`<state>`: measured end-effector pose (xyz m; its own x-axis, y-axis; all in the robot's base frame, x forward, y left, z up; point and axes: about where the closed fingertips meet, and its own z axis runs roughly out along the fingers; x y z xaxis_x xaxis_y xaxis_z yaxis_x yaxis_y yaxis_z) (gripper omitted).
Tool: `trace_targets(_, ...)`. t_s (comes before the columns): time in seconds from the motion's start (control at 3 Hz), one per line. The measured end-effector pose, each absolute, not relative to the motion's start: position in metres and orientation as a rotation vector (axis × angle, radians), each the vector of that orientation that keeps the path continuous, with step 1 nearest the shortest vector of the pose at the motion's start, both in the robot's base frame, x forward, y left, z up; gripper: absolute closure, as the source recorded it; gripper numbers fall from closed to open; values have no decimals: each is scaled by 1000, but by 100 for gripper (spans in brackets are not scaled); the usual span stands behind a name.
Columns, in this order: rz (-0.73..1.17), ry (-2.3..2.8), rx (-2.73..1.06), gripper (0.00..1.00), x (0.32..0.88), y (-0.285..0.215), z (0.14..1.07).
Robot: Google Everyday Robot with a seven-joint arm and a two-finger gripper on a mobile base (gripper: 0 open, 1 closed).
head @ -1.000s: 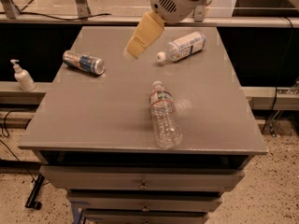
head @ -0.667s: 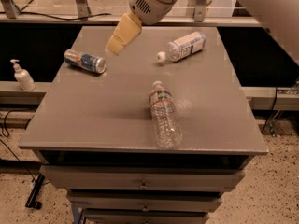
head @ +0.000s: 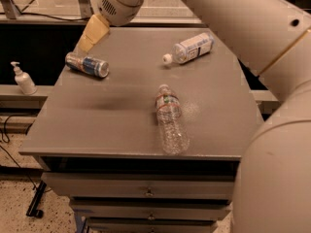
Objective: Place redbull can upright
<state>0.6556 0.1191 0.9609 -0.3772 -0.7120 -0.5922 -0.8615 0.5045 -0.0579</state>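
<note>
At nine o'clock off the table (head: 121, 106), a pump bottle (head: 22, 79) is seen. The gripper (head: 91, 34) has been swung over from the back middle of the table and is now just beyond the redbull can (head: 87, 65), at its twelve o'clock. The can is unmoved, on its side at the table's ten o'clock, so the grasp is judged imminent. How far the claw is open cannot be told, nor whether the can is touched; nothing is seen held. The table's right edge is hidden by the arm (head: 272, 47).
</note>
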Motion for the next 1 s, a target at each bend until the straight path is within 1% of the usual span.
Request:
trace_targets(0.33, 342, 2209, -1305, 0, 680, 148, 951)
trace_targets(1.0, 298, 2299, -1362, 0, 712, 183, 910)
